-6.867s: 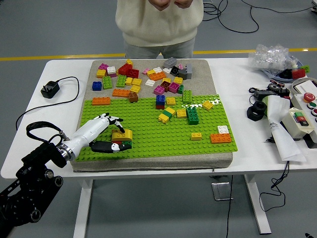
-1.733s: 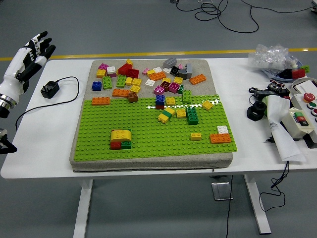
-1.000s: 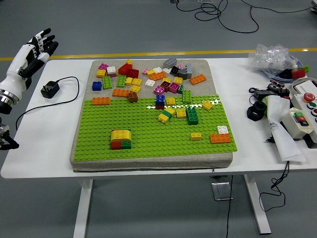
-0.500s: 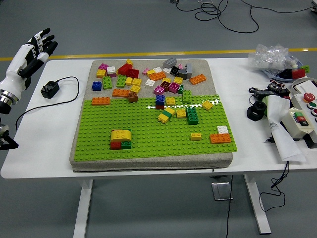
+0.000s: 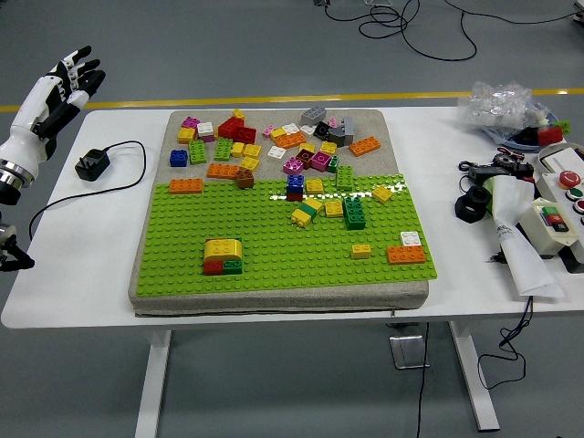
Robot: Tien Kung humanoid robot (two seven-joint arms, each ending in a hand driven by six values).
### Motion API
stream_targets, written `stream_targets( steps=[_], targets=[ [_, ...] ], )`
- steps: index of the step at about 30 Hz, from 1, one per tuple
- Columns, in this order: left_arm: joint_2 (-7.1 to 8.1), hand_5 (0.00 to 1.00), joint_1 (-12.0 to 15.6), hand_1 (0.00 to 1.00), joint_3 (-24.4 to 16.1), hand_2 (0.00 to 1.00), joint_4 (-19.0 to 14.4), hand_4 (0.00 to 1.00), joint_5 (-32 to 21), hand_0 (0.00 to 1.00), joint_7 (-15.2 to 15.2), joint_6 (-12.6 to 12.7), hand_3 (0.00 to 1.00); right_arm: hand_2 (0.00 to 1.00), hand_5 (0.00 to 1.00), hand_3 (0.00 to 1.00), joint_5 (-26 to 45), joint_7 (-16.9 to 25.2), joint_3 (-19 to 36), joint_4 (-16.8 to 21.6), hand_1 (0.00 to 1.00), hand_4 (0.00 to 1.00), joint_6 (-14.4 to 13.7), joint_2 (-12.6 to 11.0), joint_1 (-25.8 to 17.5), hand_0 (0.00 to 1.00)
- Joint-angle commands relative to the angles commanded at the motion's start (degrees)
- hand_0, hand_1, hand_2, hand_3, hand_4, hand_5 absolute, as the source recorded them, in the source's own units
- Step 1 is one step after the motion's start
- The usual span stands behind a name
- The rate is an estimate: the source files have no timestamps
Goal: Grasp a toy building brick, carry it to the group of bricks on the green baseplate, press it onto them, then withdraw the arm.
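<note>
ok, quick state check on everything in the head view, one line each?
left hand: raised at the table's left edge, fingers spread, holding nothing
right hand: not in view
yellow brick stack: seated on the green baseplate, near-left area, nothing touching it
loose bricks: scattered on the grey pad beyond the baseplate
power adapter: lying on the table, cable attached
red button: cannot tell whether pressed
</note>
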Motion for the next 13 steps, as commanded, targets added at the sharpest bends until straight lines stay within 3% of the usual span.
stream_targets(
  steps=[13],
  targets=[
    [-0.06, 0.796, -0.54, 0.955, 0.41, 0.934, 0.44, 0.857, 0.02, 0.998, 0.02, -0.02, 0.964, 0.752, 0.540, 0.702, 0.54, 0.07, 0.27, 0.00, 0.711, 0.891, -0.17, -0.06, -0.10, 0.795]
  ],
)
